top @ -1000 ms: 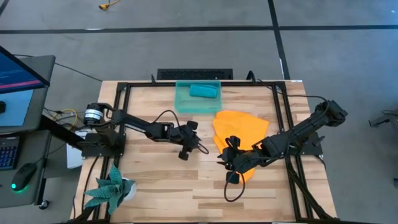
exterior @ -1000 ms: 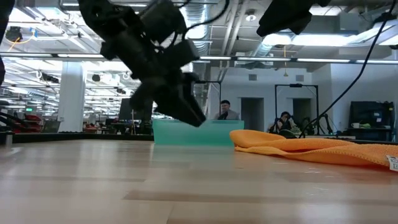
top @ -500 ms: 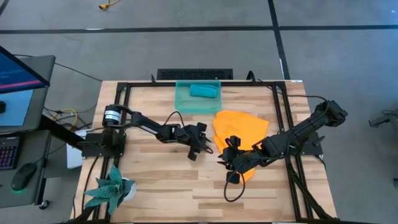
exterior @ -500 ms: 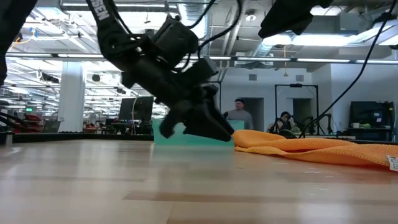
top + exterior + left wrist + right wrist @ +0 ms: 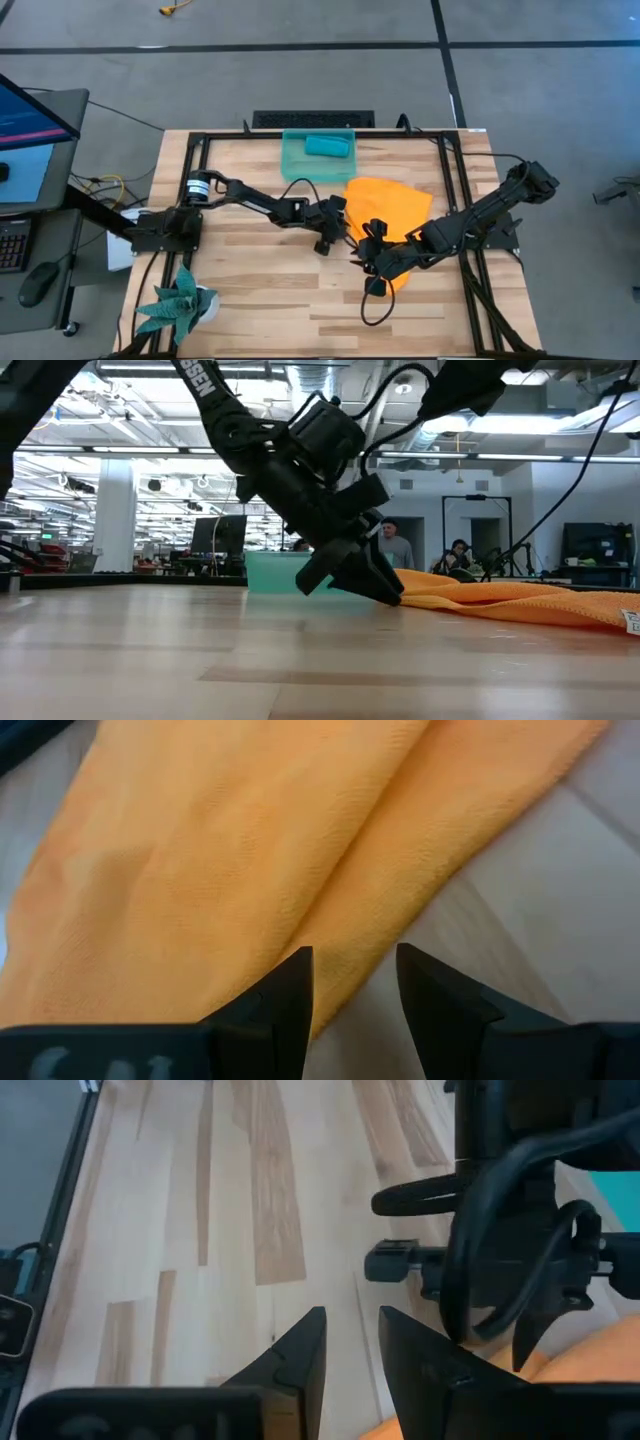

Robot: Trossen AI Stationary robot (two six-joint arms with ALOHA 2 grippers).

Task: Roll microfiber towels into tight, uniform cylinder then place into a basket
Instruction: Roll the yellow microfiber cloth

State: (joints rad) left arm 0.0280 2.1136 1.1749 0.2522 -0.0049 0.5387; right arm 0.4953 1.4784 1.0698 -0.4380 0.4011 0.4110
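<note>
Since the earlier frame my left gripper (image 5: pixel 336 222) has travelled across to the orange towel (image 5: pixel 388 210); its fingers (image 5: pixel 290 990) stand parted at the towel's near edge, gripping nothing. I count two towels, one basket, two arms. Beneath the towel lies a pale wood-plank table (image 5: pixel 250 290) framed in black; open office space lies behind. Soft, flat and creased, the towel sits just beside the translucent teal basket (image 5: pixel 295 160), which holds the rolled teal towel (image 5: pixel 327 146). My right gripper (image 5: pixel 372 262) hovers above the orange towel's front edge, fingers parted, empty.

Bright even light, soft shadows, sharp
</note>
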